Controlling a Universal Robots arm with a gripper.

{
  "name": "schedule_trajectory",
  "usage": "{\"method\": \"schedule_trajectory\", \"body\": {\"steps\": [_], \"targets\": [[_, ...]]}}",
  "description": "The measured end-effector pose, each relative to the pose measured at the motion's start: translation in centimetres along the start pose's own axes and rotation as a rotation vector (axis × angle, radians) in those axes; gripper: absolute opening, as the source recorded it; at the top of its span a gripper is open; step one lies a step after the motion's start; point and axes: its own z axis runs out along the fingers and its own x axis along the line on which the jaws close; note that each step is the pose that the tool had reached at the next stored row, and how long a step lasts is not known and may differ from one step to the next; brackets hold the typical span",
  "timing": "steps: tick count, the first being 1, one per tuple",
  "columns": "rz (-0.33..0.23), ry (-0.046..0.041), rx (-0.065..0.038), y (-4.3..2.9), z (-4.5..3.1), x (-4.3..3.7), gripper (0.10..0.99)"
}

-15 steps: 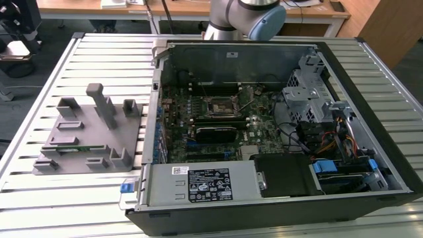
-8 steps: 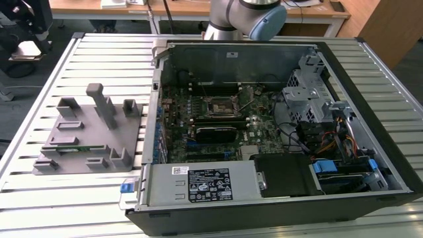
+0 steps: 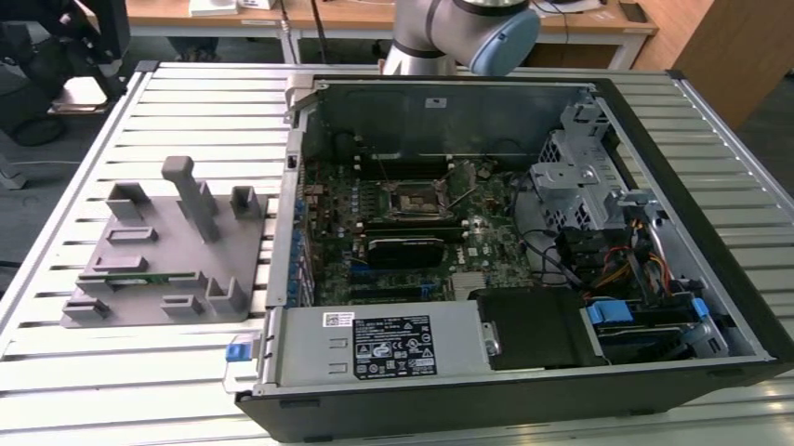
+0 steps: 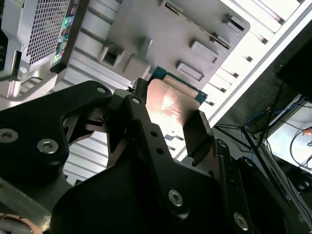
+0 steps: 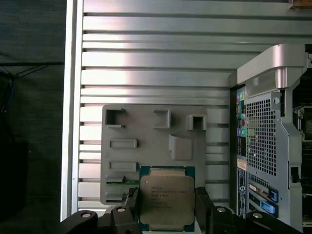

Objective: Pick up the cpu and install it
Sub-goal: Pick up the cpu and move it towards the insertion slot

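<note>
In the exterior view the fixture [image 3: 149, 269] sits on the surface [image 3: 112, 390] at nine o'clock of the open case [image 3: 434, 107], well apart from the socket [image 3: 416, 198], so the carry leaves room for a jolt. In the second wrist view the claw [image 4: 170, 114] is clamped on the cpu [image 4: 168, 102] by two opposite edges only, where it could tilt or slip. In the first wrist view the cpu [image 5: 167, 200] hangs over the fixture's [image 5: 146, 146] edge; a skewed grip would likely seat it crooked.
</note>
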Motion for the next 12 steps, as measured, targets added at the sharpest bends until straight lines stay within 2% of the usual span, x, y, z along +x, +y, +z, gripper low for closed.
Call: {"method": "schedule_trajectory", "body": {"steps": [12], "targets": [[0.000, 0.0001, 0.000, 0.01, 0.03, -3.68, 0.541]]}}
